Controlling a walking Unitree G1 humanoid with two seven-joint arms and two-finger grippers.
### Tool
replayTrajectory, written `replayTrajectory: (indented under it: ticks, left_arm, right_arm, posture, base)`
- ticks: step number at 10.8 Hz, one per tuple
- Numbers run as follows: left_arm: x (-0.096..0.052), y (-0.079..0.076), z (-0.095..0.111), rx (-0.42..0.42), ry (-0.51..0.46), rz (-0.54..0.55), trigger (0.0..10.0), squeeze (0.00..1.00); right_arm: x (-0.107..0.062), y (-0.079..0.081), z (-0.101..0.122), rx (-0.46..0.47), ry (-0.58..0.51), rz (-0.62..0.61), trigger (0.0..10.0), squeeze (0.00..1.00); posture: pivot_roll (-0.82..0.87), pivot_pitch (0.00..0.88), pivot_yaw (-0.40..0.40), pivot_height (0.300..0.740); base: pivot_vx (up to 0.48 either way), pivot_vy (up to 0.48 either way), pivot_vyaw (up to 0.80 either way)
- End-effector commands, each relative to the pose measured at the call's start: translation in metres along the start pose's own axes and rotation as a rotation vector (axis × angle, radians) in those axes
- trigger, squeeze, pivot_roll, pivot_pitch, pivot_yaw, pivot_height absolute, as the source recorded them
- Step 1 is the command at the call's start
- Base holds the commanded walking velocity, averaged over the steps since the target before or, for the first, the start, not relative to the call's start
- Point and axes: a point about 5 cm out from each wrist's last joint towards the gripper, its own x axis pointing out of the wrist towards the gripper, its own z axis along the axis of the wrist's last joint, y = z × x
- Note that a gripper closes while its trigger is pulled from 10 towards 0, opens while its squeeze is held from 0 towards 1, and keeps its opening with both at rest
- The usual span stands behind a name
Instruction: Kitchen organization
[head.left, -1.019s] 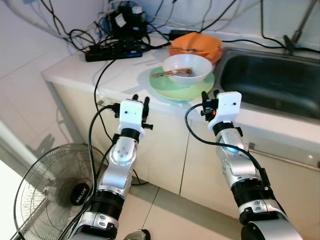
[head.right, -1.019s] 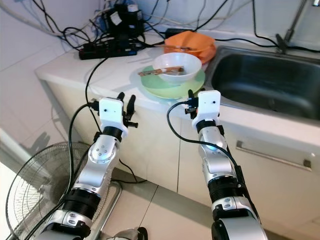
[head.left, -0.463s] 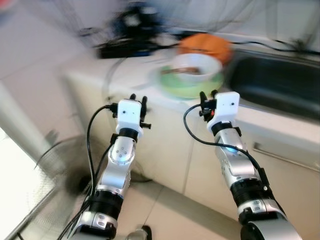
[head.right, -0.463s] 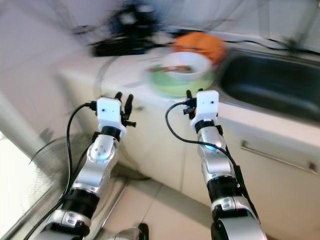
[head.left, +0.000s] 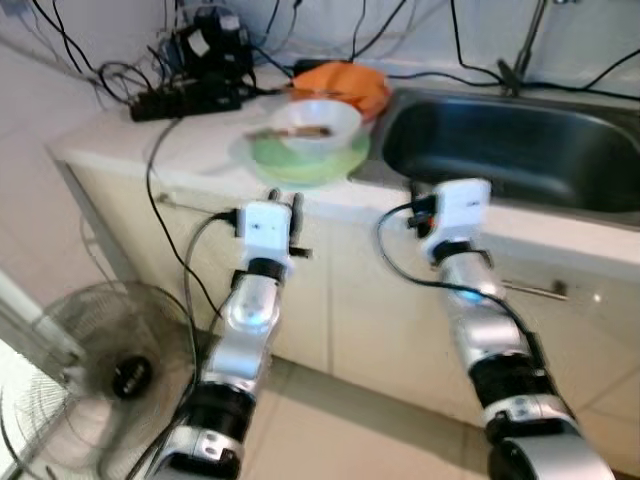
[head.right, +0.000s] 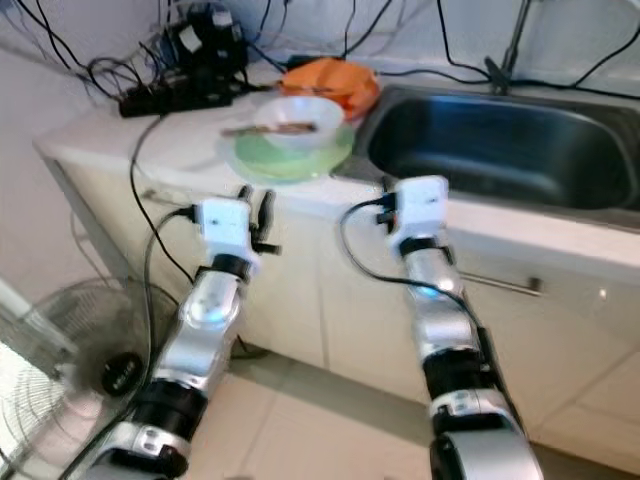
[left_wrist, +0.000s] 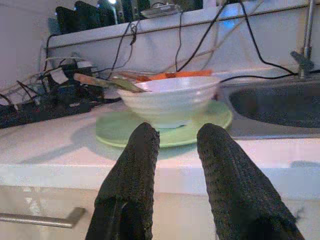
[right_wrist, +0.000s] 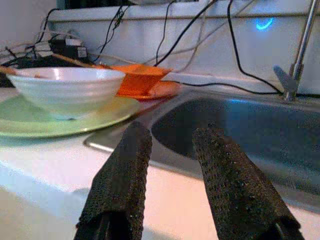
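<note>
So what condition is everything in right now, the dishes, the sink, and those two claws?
Bowl: upright on the green plate, chopsticks lying across it.
Green plate: flat on the counter, under the bowl.
Orange dish: on the counter behind the bowl.
Sink: basin looks empty.
Left end effector: open, holding nothing, just short of the counter edge.
Right end effector: open, holding nothing, facing the sink.
Fan: standing on the floor.

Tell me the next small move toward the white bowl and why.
Probably step closer and raise the left gripper. Its open fingers sit at counter-edge height, short of the white bowl, which rests on the green plate with utensils in it. The right gripper, also open, faces the sink.
</note>
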Motion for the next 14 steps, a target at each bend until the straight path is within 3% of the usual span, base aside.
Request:
replayTrajectory:
  ticks: [1,4,9,14]
  left_arm:
    - [0.0008,0.0093,0.0010,0.006,-0.005,0.030,10.0,0.00]
    - [0.0012,0.0096,0.0013,-0.004,-0.005,0.037,10.0,0.00]
    - [0.0019,0.0106,0.0011,-0.005,0.000,0.041,10.0,0.00]
    - [0.0014,0.0103,0.0008,-0.009,-0.001,0.031,10.0,0.00]
  right_arm:
    - [0.0015,0.0104,-0.0001,0.012,0.005,0.032,10.0,0.00]
    - [0.0024,0.0132,0.0014,0.004,-0.001,0.051,10.0,0.00]
    - [0.0053,0.0037,0.0012,0.034,0.016,-0.006,10.0,0.00]
    - [0.0040,0.0052,0.0015,0.035,0.002,-0.005,10.0,0.00]
  posture:
    - [0.05,0.000,0.057,0.740]
    - [0.05,0.000,0.055,0.740]
    - [0.05,0.000,0.051,0.740]
    - [0.05,0.000,0.053,0.740]
  base:
    - [0.000,0.000,0.00]
    - [0.000,0.000,0.46]
    - [0.000,0.000,-0.12]
    - [0.000,0.000,-0.12]
